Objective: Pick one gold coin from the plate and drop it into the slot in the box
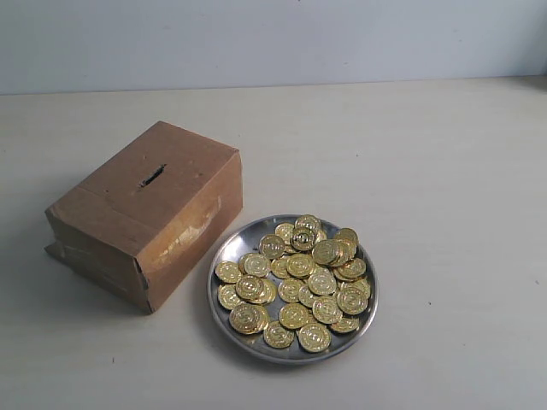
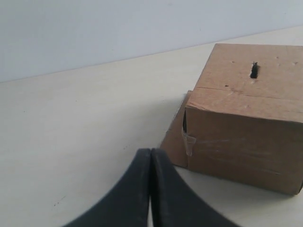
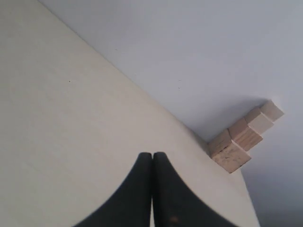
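Tabletop (image 1: pixel 444 171) bears the box (image 2: pixel 246 113) near the closed left end effector (image 2: pixel 150 156); right end effector (image 3: pixel 152 158) likewise closed.

Left claw (image 2: pixel 150 151) and right claw (image 3: pixel 152 154) are smooth, matte black and tapering.

Left wrist view crops the box (image 2: pixel 246 118); embossing on coins (image 1: pixel 300 266) is unreadable

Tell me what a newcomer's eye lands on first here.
The heap of gold coins gleaming on the silver plate, low in the exterior view's middle, catches the eye first. Just left stands the brown cardboard box with its dark slot on top. The left gripper and right gripper are both shut, empty.
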